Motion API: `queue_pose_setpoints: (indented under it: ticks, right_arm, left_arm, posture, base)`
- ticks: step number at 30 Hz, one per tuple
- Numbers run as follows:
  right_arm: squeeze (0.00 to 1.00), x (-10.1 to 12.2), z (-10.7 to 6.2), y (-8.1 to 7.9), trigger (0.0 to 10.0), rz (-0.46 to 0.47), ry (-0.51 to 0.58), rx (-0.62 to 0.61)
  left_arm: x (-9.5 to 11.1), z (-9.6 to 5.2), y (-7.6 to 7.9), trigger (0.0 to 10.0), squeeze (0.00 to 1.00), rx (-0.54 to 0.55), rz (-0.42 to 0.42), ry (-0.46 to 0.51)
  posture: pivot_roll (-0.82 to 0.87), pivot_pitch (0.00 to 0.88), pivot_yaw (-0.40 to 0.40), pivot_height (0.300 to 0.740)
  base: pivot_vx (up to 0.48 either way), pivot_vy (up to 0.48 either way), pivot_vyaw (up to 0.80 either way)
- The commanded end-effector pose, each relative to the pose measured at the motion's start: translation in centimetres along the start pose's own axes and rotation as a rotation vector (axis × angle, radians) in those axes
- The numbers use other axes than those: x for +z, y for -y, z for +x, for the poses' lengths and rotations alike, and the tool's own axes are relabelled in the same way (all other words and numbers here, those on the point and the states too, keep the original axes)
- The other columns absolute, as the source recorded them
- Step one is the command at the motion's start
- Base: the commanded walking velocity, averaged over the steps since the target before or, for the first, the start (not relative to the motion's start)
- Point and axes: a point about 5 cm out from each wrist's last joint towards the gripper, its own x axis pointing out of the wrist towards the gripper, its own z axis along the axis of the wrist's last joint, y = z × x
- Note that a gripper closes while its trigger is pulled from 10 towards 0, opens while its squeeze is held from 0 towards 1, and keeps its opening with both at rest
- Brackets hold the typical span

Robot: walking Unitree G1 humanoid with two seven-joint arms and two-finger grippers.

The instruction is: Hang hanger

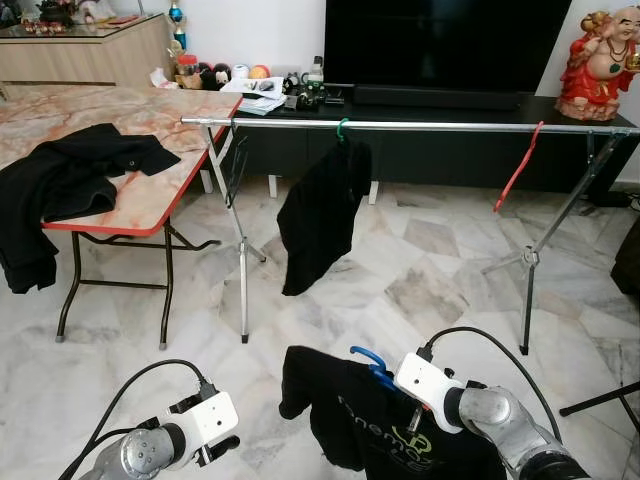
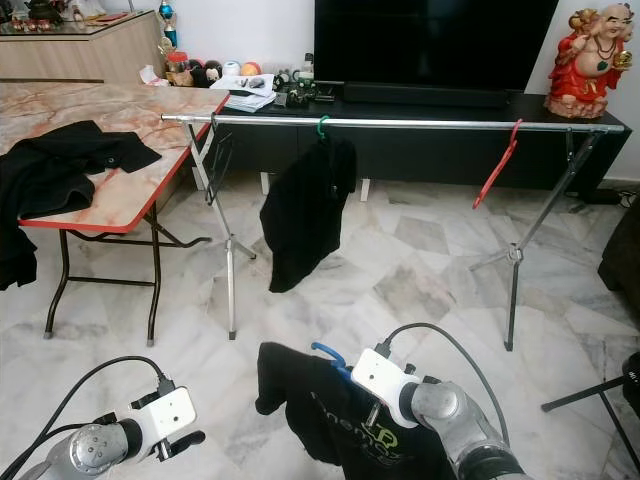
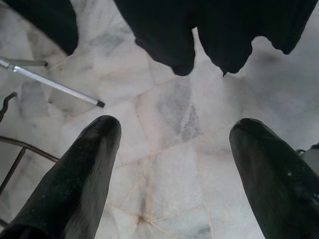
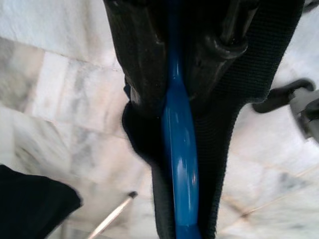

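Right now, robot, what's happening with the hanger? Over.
Right gripper shut on blue plastic hanger carrying black printed T-shirt, low before the silver clothes rail. Left gripper open, idle. Rail space free between black hung garment and red hanger.

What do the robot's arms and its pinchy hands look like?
Both arms are shiny silver metal with rounded joints. Each wrist carries a boxy white block, and a thin black cable loops out of it. The left gripper has two long, smooth, glossy black fingers with rounded tips. The right gripper has black fingers too.
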Motion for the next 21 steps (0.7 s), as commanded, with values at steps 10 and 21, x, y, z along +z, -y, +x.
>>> queue_pose_setpoints:
  ticks: [10, 21]
  right_arm:
    - [0.0, 2.6, -1.2, 1.8, 10.0, -0.096, 0.1, 0.052]
    - [0.0, 3.7, -2.0, 1.6, 10.0, -0.175, 0.139, 0.165]
  left_arm:
    - [0.4, 0.1, -0.3, 10.0, 0.0, -0.089, 0.054, -0.004]
    - [0.9, 0.9, -0.8, 10.0, 0.0, -0.048, 0.003, -0.005]
  posture:
    - [0.2, 0.0, -0.005, 0.74]
    - [0.19, 0.0, -0.007, 0.74]
  base:
    - [0.0, 0.0, 0.0]
    - [0.0, 0.0, 0.0]
